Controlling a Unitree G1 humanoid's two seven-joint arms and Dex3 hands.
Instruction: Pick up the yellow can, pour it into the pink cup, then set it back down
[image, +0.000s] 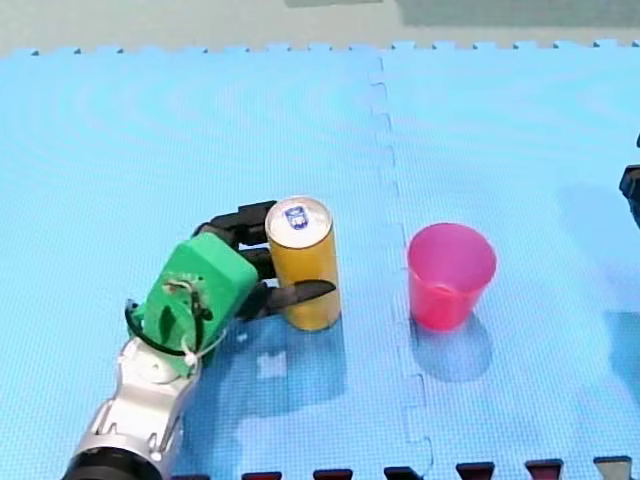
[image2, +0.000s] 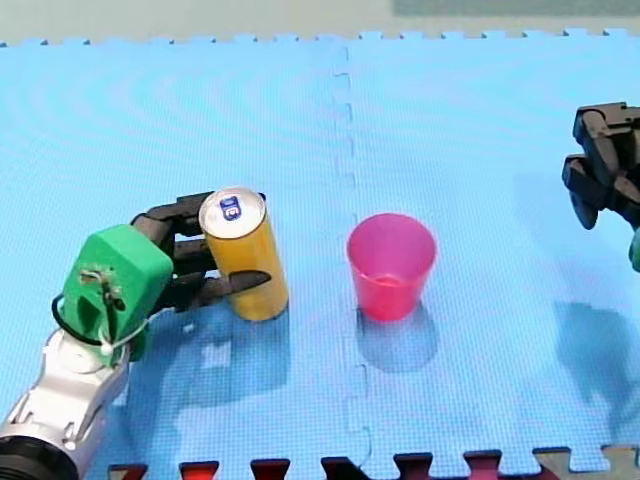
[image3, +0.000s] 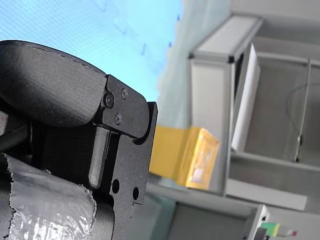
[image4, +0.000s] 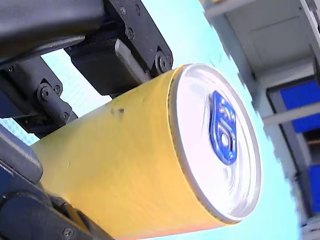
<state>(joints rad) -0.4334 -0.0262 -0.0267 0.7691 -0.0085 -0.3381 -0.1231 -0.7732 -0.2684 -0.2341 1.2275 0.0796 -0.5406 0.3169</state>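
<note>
Foam mat (image: 150, 130): lying blue beneath the whole scene, carrying both vessels.

Left hand (image: 225, 270): reaching in from the near left corner and closing on the yellow can (image: 305, 270). Pressing fingers (image: 300, 292) across the near side low on the body, with others wrapping behind near the top. Showing the same clamp close up in the second wrist view.

Yellow can: standing just left of the seam (image: 392, 150), apparently resting base-down on the mat. Sitting near the cup but clearly apart from it.

Can axis: running near vertical, pointing the lid (image: 297, 216) upward and the base to the mat. Not tipping toward the cup.

Pink cup (image: 450, 280): standing upright just right of the seam, opening upward, appearing empty.

Right hand (image2: 605, 165): hanging at the far right edge, well apart from the cup, holding nothing. Not allowing a call between wide and narrow.

Progress: judging the grasp as made and the lift as not yet begun. Leaving the carry to the cup, the pour and the return to the mat.
</note>
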